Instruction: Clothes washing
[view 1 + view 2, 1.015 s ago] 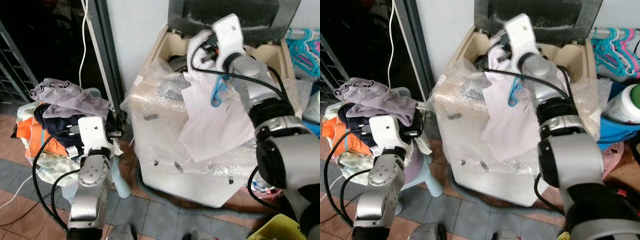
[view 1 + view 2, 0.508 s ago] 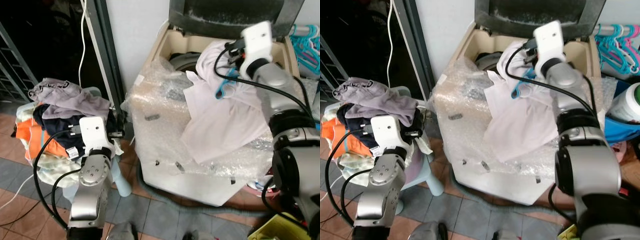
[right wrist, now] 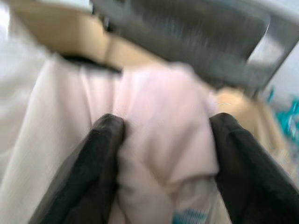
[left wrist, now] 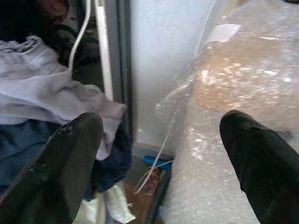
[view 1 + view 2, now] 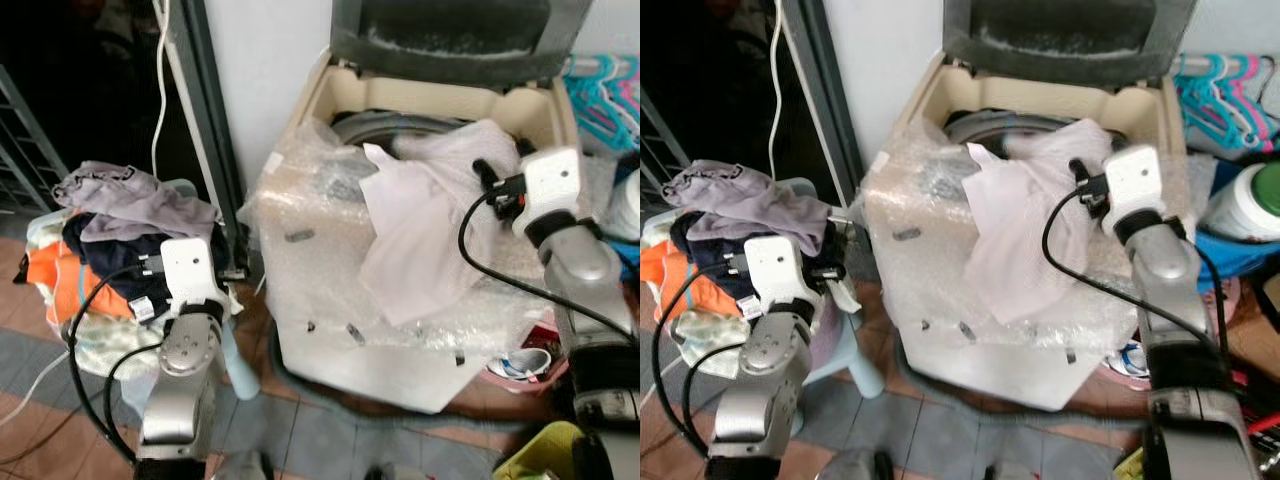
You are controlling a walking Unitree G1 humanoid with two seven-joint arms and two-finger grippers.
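Washing machine at centre, its lid raised behind the drum opening; a garment lies draped over the machine's front rim, partly in the opening. Left of the machine, a clothes pile rests on a stool, with the left pincer between pile and machine. Right of the machine hang hangers, with a jar below them; the right pincer is at the garment on the machine's right side.

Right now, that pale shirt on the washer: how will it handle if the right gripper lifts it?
Likely floppy: the pale shirt drapes limply over the washer rim. Probably light, thin cloth. The right gripper straddles a bunched fold, so the remainder would likely trail down.
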